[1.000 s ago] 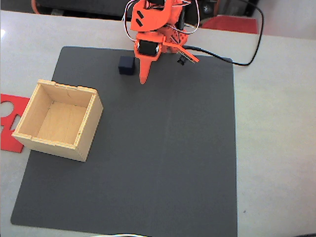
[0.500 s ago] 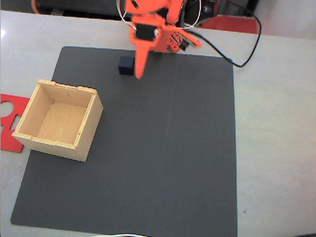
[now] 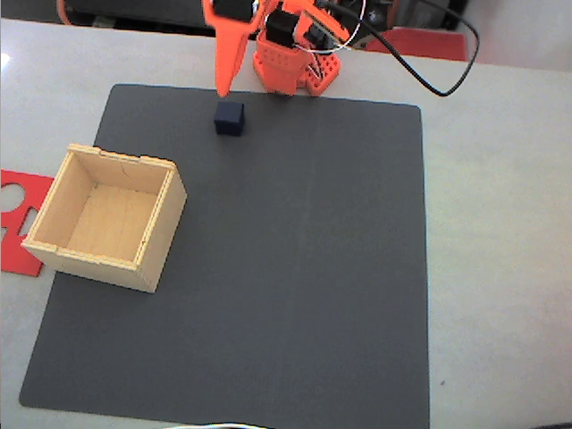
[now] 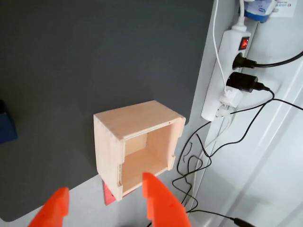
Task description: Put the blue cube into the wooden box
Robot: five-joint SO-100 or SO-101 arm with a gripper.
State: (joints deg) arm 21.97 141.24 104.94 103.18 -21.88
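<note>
Dark grey mat (image 3: 304, 268) covers my table; on it, the wooden box (image 3: 107, 217) sits near its left edge. Beyond the box, my gripper (image 4: 102, 205) hangs spread open. The blue cube (image 3: 229, 117) probably lies free nearby.

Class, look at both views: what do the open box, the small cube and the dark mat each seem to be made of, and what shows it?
The wooden box: pale plywood, unpainted, with grain and notched corner joints visible.
The blue cube: matte navy, plain faces; the material is unclear, perhaps plastic or painted wood.
The mat: thin dark grey sheet, dull and non-reflective, probably rubber or foam.
</note>
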